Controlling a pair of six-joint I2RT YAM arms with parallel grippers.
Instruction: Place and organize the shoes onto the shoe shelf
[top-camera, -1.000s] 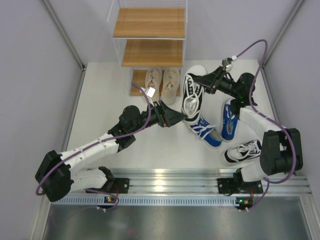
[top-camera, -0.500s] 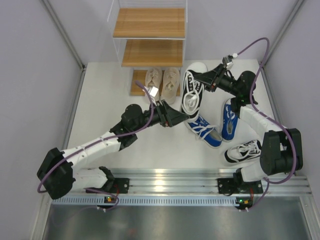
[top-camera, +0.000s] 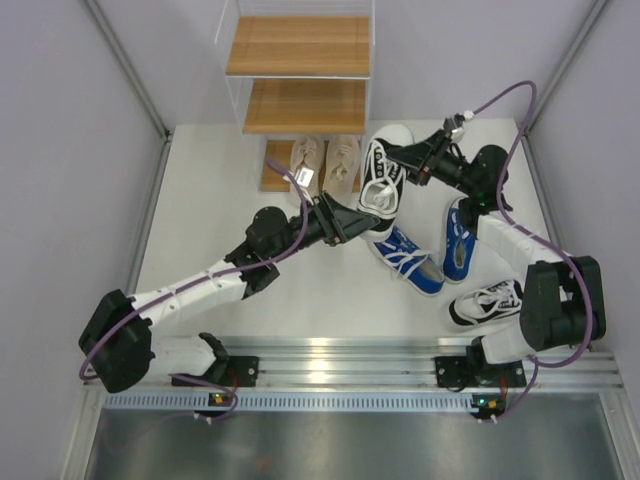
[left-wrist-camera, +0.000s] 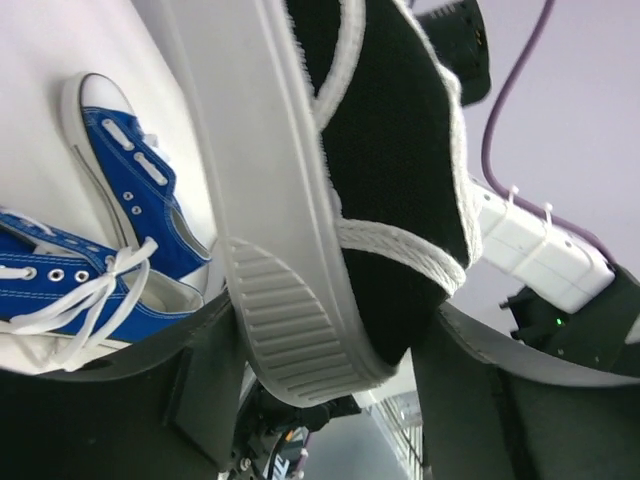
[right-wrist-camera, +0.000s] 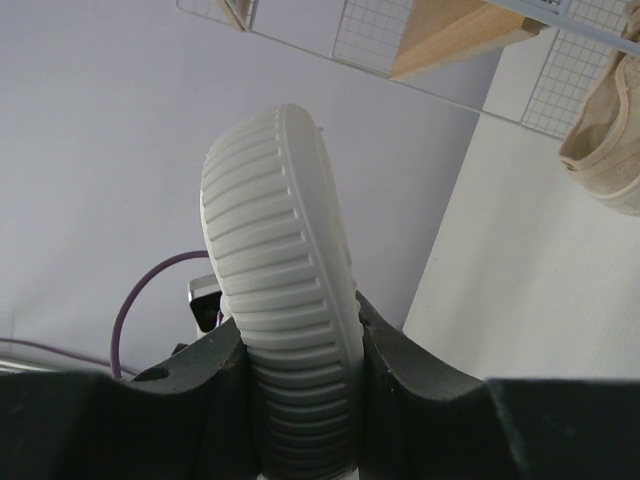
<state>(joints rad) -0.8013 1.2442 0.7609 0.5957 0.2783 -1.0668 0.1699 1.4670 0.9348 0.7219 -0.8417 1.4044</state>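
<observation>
A black-and-white sneaker (top-camera: 381, 178) with a white sole is held off the table between both grippers. My left gripper (top-camera: 362, 222) is closing on its heel (left-wrist-camera: 400, 250). My right gripper (top-camera: 402, 160) is shut on its ribbed toe (right-wrist-camera: 285, 300). The shoe shelf (top-camera: 298, 48) stands at the back, and its lowest board (top-camera: 273, 172) holds the beige pair (top-camera: 326, 165). Two blue sneakers (top-camera: 410, 262) lie on the table to the right of the held shoe. The second black-and-white sneaker (top-camera: 487, 300) lies near the right arm's base.
The upper shelf board (top-camera: 298, 45) and middle board (top-camera: 305, 106) carry nothing. Grey walls close in both sides. The blue sneakers (left-wrist-camera: 120, 170) show under the held shoe in the left wrist view. A beige shoe (right-wrist-camera: 610, 150) and the wire frame (right-wrist-camera: 580, 70) show in the right wrist view.
My left gripper has started closing round the black-and-white sneaker's heel. The heel end has shifted slightly toward the shelf. The right gripper has kept the toe.
</observation>
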